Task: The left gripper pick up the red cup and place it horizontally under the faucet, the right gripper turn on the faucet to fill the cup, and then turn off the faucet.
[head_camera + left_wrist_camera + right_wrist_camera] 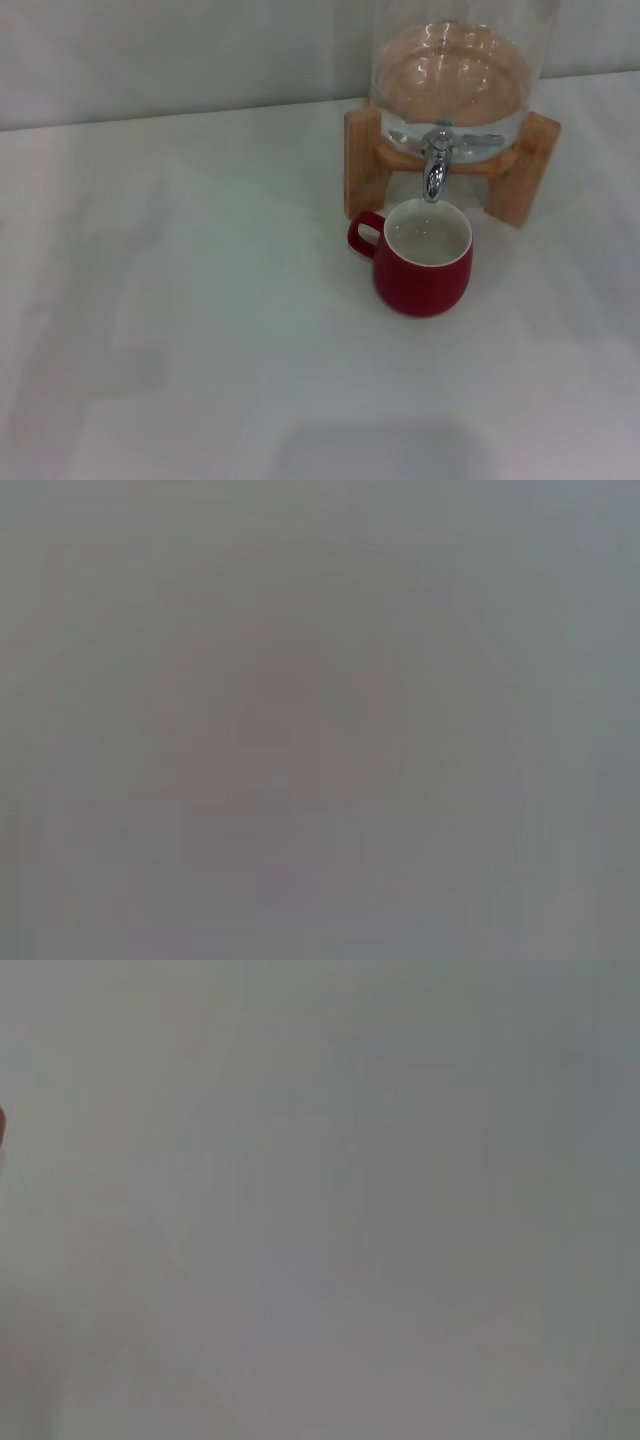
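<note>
No readable text, no labels, brands, numbers or signs anywhere, red cup (422,262) plain, faucet (435,165) unmarked, glass dispenser (450,70) and wooden stand (362,160) bare (both wrist views show only blank grey).

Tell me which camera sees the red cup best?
The head view. It shows the whole red cup standing upright on the white table, just below the faucet, with its handle and white inside clear. The left wrist view shows only plain grey. The right wrist view shows at most a tiny dark-red sliver at its edge, too small to identify.
</note>
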{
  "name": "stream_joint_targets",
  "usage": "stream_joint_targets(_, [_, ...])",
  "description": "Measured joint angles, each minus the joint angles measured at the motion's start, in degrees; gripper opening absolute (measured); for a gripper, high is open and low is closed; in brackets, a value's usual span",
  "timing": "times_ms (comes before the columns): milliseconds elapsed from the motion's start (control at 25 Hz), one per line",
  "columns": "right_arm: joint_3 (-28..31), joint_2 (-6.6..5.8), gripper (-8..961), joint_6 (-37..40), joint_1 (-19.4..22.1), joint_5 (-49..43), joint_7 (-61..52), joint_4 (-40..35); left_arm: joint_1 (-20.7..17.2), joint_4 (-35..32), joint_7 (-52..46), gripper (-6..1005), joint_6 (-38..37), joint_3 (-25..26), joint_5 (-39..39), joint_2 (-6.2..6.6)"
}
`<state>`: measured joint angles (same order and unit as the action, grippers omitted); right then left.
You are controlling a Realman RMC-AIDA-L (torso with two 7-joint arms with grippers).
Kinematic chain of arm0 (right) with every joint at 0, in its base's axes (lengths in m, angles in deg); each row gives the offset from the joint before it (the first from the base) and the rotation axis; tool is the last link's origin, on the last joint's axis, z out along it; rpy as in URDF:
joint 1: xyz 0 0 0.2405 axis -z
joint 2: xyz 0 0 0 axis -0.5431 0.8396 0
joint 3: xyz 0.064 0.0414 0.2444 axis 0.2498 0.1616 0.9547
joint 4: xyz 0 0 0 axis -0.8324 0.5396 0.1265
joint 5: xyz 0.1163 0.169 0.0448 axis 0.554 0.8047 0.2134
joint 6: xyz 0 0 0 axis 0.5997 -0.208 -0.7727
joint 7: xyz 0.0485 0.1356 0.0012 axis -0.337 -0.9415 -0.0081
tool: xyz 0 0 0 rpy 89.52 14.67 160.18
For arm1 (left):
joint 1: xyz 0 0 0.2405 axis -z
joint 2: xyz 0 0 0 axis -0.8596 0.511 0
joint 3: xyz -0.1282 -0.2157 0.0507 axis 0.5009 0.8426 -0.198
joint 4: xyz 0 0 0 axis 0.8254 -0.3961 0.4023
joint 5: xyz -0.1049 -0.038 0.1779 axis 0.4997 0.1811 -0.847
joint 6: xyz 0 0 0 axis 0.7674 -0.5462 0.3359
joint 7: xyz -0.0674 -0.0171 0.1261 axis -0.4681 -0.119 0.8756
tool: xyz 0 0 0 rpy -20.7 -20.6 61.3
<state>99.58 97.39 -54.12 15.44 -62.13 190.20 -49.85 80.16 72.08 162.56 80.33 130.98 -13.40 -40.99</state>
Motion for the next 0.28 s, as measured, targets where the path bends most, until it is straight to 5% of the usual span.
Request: stream_joint_targets(280, [0.05, 0.00, 616, -0.19, 0.84, 0.11, -0.53, -0.25, -0.51, -0.58, -0.19, 881, 2.89, -0.14, 0.06, -0.14])
